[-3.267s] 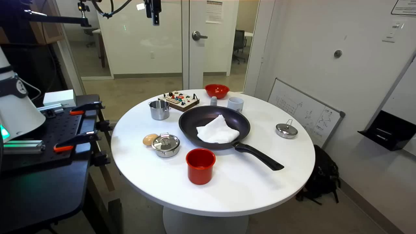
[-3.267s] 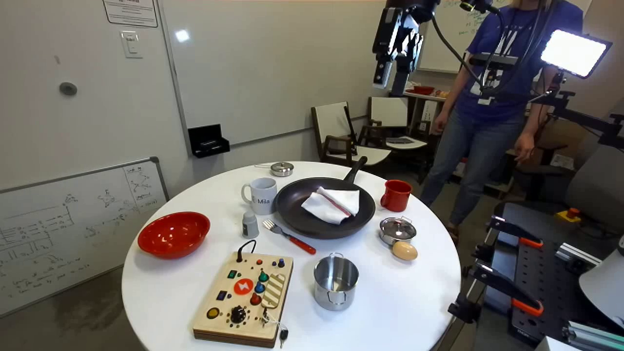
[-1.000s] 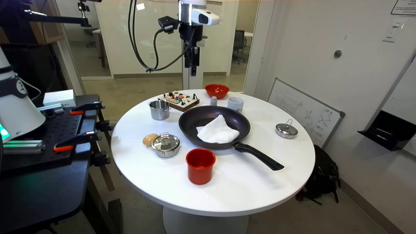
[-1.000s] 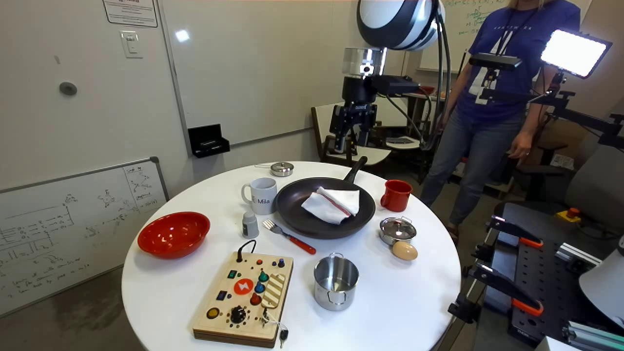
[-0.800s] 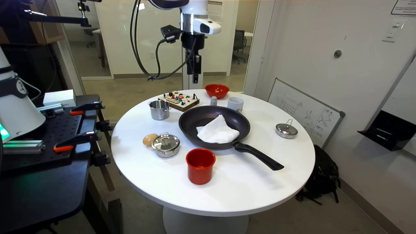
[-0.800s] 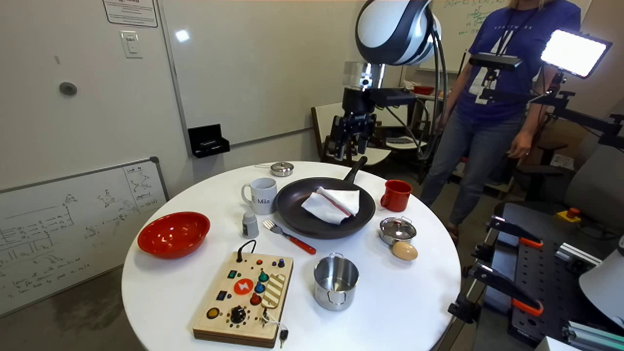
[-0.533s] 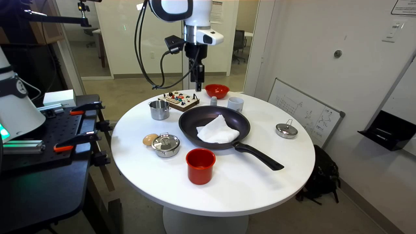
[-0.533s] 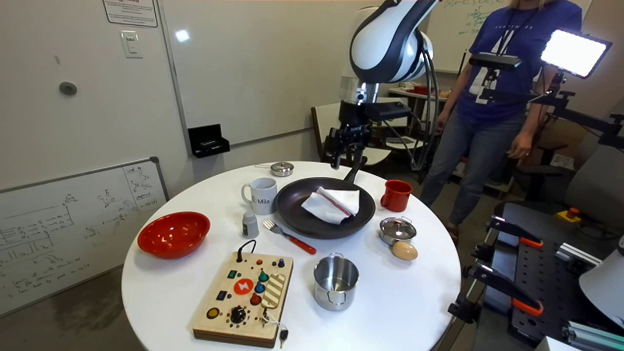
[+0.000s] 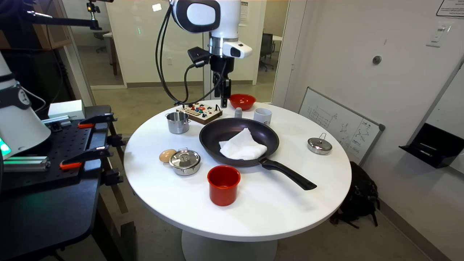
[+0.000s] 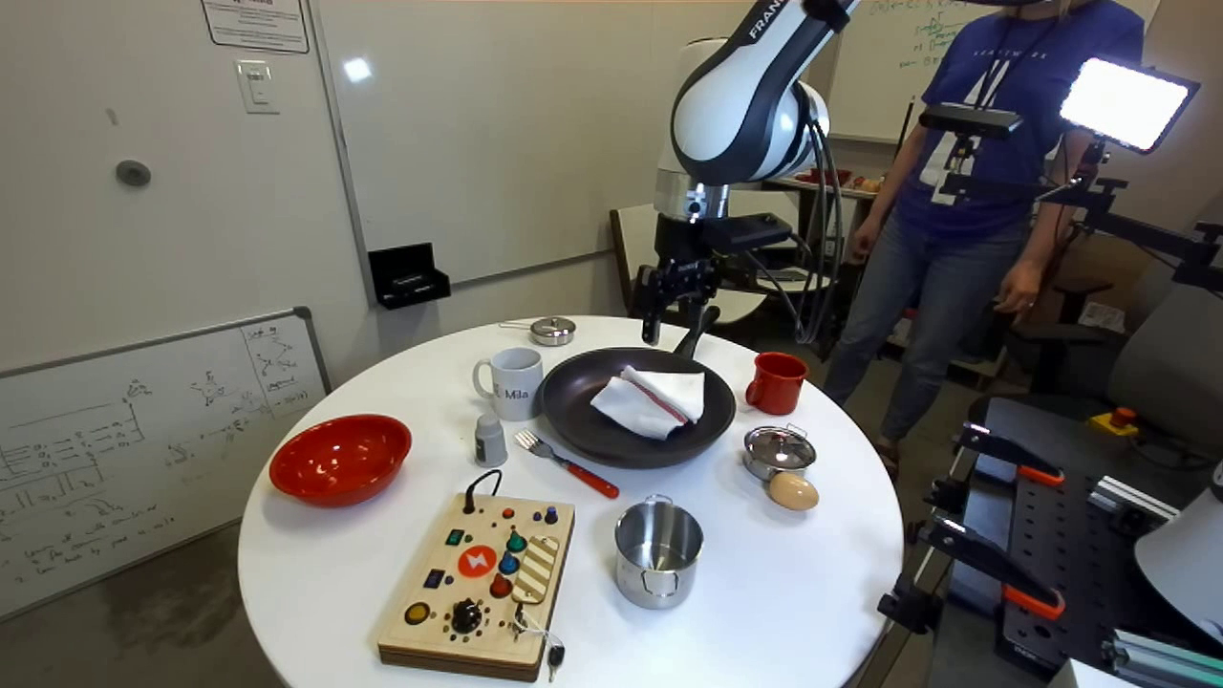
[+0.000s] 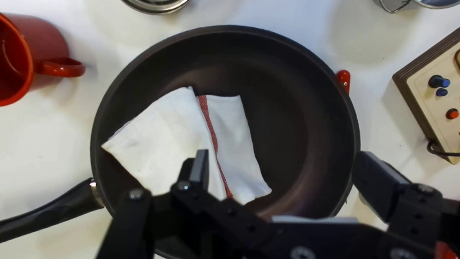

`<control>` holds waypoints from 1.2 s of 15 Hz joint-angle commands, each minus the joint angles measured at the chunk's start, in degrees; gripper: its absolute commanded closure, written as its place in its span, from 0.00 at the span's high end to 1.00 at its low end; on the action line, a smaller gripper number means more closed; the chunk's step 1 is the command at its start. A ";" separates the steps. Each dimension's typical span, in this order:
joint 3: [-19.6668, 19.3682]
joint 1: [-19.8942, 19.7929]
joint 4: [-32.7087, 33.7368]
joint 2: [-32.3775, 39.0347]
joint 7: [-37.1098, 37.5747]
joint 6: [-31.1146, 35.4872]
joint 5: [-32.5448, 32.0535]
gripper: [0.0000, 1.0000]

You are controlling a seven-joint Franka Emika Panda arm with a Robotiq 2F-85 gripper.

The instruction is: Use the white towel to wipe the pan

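Observation:
The white towel with a red stripe lies folded in the dark pan; I see the towel (image 9: pixel 243 146) (image 10: pixel 635 406) in both exterior views and the pan (image 9: pixel 217 134) (image 10: pixel 573 397) under it. In the wrist view the towel (image 11: pixel 165 133) covers the handle side of the pan (image 11: pixel 284 100). My gripper (image 11: pixel 284 165) is open and empty, its fingers wide apart. It hangs above the pan in both exterior views (image 9: pixel 224 103) (image 10: pixel 675 330), apart from the towel. One finger overlaps the towel in the wrist view, the other overlaps the pan's rim.
A red mug (image 10: pixel 777 384), a lidded pot (image 10: pixel 779 452) and an egg (image 10: pixel 793 492) stand beside the pan. A white mug (image 10: pixel 517 384), a grey shaker (image 10: pixel 490 441) and a fork (image 10: pixel 573 468) are close on another side. A steel pot (image 10: pixel 657 554), knob board (image 10: pixel 478 583) and red bowl (image 10: pixel 341 461) stand further off.
My arm has come over the table and lowered the gripper toward the pan, still sinking over the last second. The towel and pan have not moved.

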 commanded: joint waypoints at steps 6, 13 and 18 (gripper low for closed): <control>-0.48 0.05 10.33 10.35 0.76 -2.28 -0.61 1.00; -0.24 -1.42 17.18 17.08 -0.51 -5.08 -0.10 1.00; 0.80 -3.35 21.46 21.03 -3.27 -7.04 0.39 1.00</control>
